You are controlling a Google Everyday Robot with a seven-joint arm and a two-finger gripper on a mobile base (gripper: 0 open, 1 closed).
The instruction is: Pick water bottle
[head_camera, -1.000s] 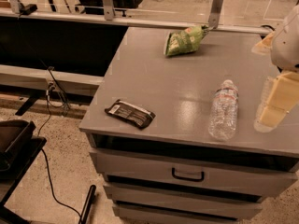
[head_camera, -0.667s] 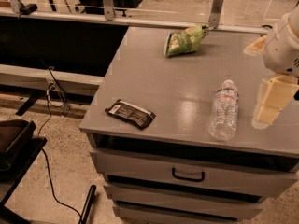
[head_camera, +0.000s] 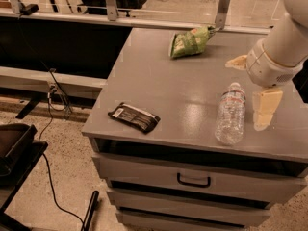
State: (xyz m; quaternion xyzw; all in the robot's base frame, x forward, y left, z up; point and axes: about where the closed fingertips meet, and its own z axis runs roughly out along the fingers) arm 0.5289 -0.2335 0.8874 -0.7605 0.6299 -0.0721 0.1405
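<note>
The water bottle [head_camera: 230, 114] is a clear ribbed plastic bottle with a white cap, lying on its side on the grey cabinet top [head_camera: 159, 85] near the front right, cap pointing away. My gripper [head_camera: 245, 94] hangs from the white arm at the right, just right of and above the bottle's cap end. It is open and holds nothing: one cream finger [head_camera: 237, 62] points left beyond the cap, the other finger [head_camera: 264, 109] hangs beside the bottle's right side.
A green snack bag [head_camera: 190, 42] lies at the back of the top. A dark flat packet [head_camera: 134, 117] lies near the front left edge. Drawers with a handle [head_camera: 193, 180] are below. A metal rail [head_camera: 144, 23] runs behind the cabinet. Cables lie on the floor at left.
The arm and gripper have moved left, closer to the bottle's cap end. The bottle and other objects have not moved.
</note>
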